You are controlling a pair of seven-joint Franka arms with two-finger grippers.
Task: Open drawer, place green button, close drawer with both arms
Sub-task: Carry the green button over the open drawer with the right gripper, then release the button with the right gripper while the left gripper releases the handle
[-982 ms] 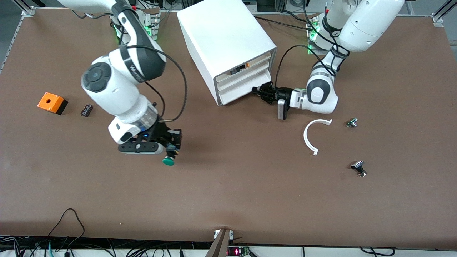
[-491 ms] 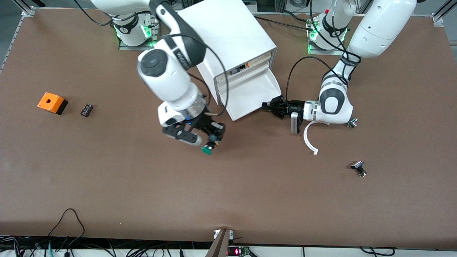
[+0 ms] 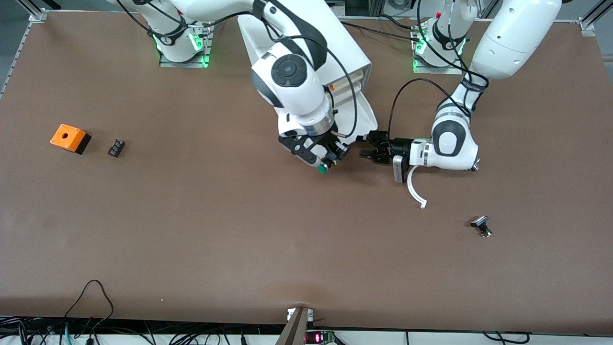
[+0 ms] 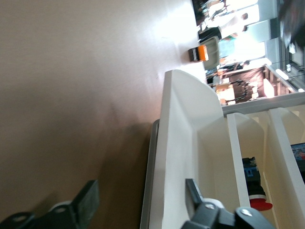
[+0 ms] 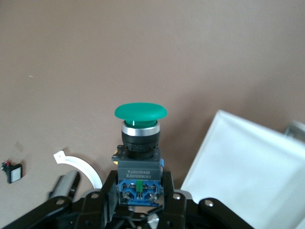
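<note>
The lowest drawer [image 3: 368,120] of the white cabinet [image 3: 345,52] stands pulled out, and my right arm covers most of it. My right gripper [image 3: 322,160] is shut on the button [image 3: 324,167] and holds it in the air over the table at the drawer's front corner. In the right wrist view the green cap [image 5: 140,112] points away from the gripper [image 5: 138,191], with the drawer [image 5: 248,167] beside it. My left gripper [image 3: 366,146] is open, its fingers on either side of the drawer's front wall [image 4: 167,143]. That shows in the left wrist view [image 4: 140,205].
An orange box [image 3: 70,138] and a small black piece [image 3: 116,147] lie toward the right arm's end. A white curved strip [image 3: 414,189] and a black-silver knob [image 3: 481,226] lie near the left arm. The upper drawer shows an orange-black piece [image 3: 335,87].
My left gripper has pulled the lowest drawer out toward the front camera and now stands open on its front wall. My right arm has carried the button from mid-table to the drawer's front.
</note>
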